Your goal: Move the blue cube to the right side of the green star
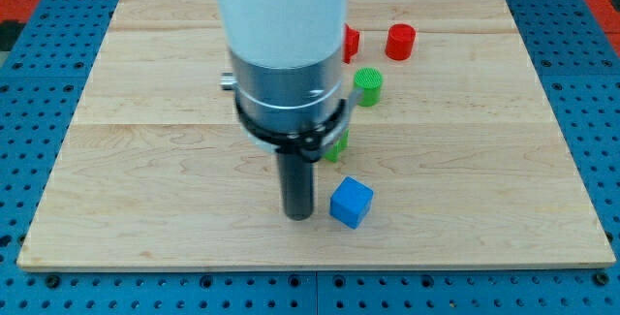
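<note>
no fingers on this rig; nothing to open or close, only a dark rod. my tip point(298, 216) down on the table point(145, 160), just beside the blue cube point(351, 203), on the cube's left in the view. contact not certain: a thin gap or a touch, cannot tell which.

blue cube sits near the view's bottom, turned a little so one corner faces down-view. above it, close by, a green block point(337, 145) mostly hidden behind the arm's collar; only a sliver shows, shape not readable. judged to be the green star, since the other green block point(368, 85) further up looks like a cylinder. not confirmed.

further out: red cylinder point(400, 41) near the view's top, a second red block point(352, 41) left of it, half hidden by the arm, shape unclear. all well apart from the cube.

progress, as judged: approach done, tip placed on the cube's left side, which suits a push toward the view's right. cube not yet at goal: lies below the presumed star, slightly to its right, not level with it. left to do: push right, then bring the cube up-view until it stands beside the star on its right. risk: corner-on cube may spin off a straight push; star close enough to be nudged on the upward leg.
</note>
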Action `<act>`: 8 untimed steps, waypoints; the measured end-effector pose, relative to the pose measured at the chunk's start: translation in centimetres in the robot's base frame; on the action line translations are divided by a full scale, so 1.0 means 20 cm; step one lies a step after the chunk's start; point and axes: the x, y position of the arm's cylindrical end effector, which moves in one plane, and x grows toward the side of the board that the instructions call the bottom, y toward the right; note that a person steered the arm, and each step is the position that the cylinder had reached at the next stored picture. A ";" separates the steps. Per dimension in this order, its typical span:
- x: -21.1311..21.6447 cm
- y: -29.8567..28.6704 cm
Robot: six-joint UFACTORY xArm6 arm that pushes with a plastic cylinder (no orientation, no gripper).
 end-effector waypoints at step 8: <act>-0.22 0.65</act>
